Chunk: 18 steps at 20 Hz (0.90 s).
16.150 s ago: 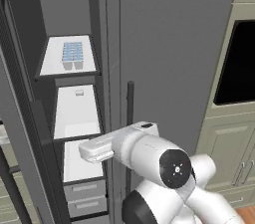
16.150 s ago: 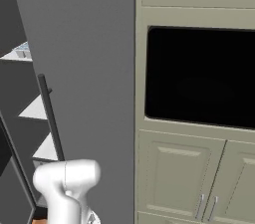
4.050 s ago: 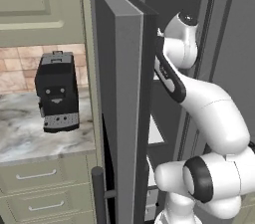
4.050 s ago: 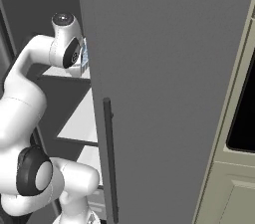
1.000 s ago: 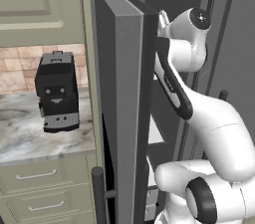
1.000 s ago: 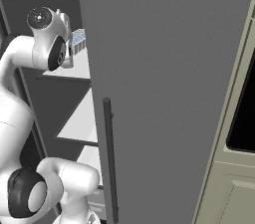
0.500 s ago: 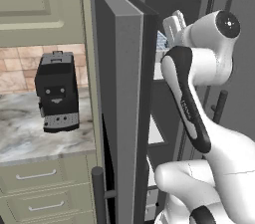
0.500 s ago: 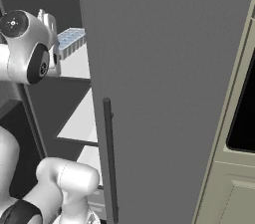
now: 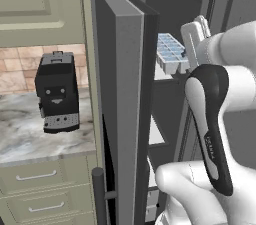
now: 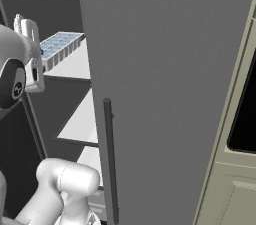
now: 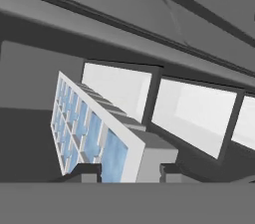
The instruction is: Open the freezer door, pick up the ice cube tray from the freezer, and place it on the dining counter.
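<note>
The small rectangular pale-blue and white ice cube tray (image 9: 170,52), with its grid of cube cells, hangs in the air in front of the upper white shelf (image 10: 72,67) of the tall dark-grey freezer compartment (image 9: 172,14), held clear of the shelf surface. The white arm's two-finger claw (image 11: 128,172) is nearly closed and clamps one short end of the tray, one dark fingertip (image 11: 85,170) on each side of it, as the hand view shows. In the right base view the tray (image 10: 57,47) juts out from the claw toward the freezer's interior, roughly level.

The tall matte-grey freezer door (image 9: 122,114) stands wide open, seen edge-on in the left base view, with its long dark bar handle (image 9: 100,196) near the bottom. Left of it, a black coffee machine (image 9: 56,92) sits on a grey-white veined marble worktop (image 9: 30,136) over sage-green drawers. In the right base view, the plain grey neighbouring door (image 10: 165,104) is closed, its dark vertical handle (image 10: 111,161) facing the camera.
</note>
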Motion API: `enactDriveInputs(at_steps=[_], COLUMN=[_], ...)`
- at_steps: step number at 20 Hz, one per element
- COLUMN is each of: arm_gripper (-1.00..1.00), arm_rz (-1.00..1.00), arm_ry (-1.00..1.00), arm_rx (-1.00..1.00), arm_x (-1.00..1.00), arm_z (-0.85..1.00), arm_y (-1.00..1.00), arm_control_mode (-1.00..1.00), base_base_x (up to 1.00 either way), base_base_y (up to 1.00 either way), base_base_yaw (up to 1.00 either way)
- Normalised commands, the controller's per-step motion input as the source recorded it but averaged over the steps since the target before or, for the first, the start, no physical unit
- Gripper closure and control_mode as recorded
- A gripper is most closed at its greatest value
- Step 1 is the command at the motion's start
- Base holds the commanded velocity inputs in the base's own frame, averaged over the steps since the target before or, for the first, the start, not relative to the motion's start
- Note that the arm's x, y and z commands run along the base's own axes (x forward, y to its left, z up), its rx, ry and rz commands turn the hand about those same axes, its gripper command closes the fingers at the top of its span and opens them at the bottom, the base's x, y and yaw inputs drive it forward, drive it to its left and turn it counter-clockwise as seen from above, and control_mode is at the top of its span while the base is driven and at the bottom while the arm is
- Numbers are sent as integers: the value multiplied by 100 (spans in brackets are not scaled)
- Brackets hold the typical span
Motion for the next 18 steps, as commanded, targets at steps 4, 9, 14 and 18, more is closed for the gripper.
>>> enactDriveInputs(at_steps=[4,9,14,18], arm_gripper=[100,100,100,100], arm_rz=[0,0,0,0], arm_ry=[7,8,3,0], arm_rx=[0,0,0,0], arm_x=[-63,-51,-39,-28], arm_z=[13,0,0,0], arm_y=[-10,-8,-7,-6], arm_control_mode=[-100,-100,-100,-100], base_base_x=[0,0,0,0], base_base_y=[0,0,0,0], base_base_yaw=[0,0,0,0])
